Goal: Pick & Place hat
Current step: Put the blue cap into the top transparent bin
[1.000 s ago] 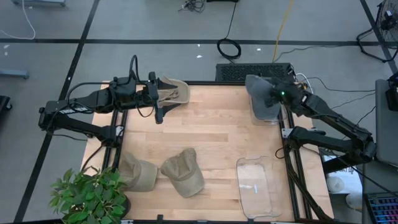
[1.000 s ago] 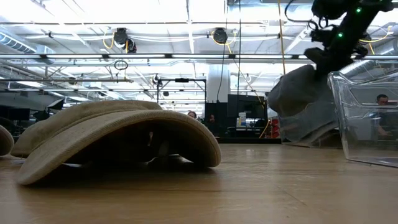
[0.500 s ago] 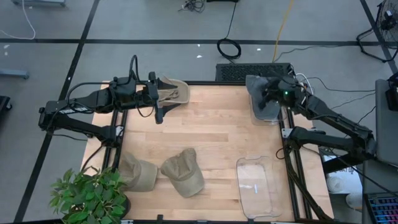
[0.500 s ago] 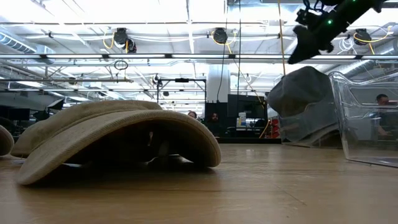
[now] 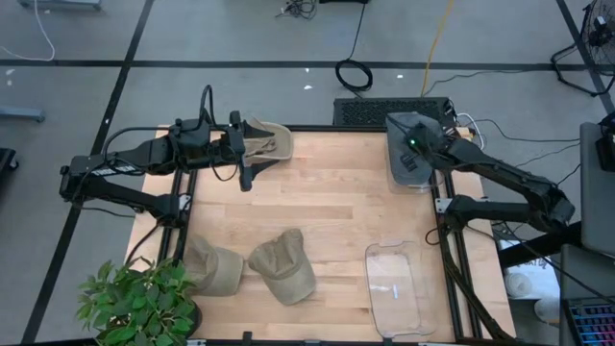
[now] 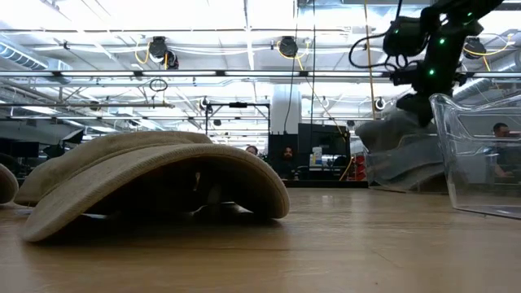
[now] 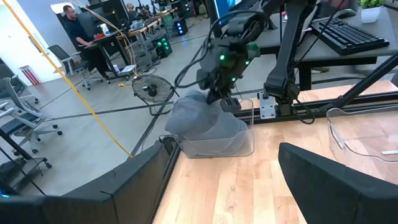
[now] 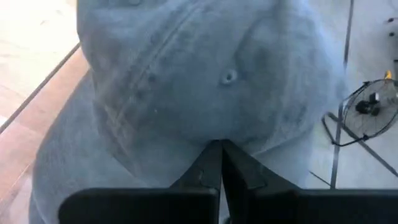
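A grey hat [image 5: 400, 165] sits crown up in a clear bin [image 7: 244, 144] at the table's far right corner. My right gripper [image 8: 221, 149] is shut, its tips down on the hat's crown. At the far left, my left gripper [image 5: 246, 150] stands open beside a beige hat [image 5: 275, 142] that lies on the table's far edge. Nothing shows between its fingers in the left wrist view. My right gripper presses its shut fingertips [image 8: 211, 163] onto the crown of the grey hat [image 8: 186, 118], a little off the top button [image 8: 229, 76]. It comes from above, pointing down. Whether a fold of cloth is caught between the tips cannot be told. The hat rests in the bin.
Two more beige hats [image 5: 215, 270] [image 5: 284, 267] lie near the table's near left. A second clear bin [image 5: 396, 288] stands at the near right. A potted plant [image 5: 139, 303] is at the near left corner. Bare wood lies in the table's middle.
My right gripper has let go of the grey hat, risen a little, then come down on its crown with the fingers shut, shifting slightly toward the table's left. The hat has sunk lower into the bin and its crown is flatter than before.
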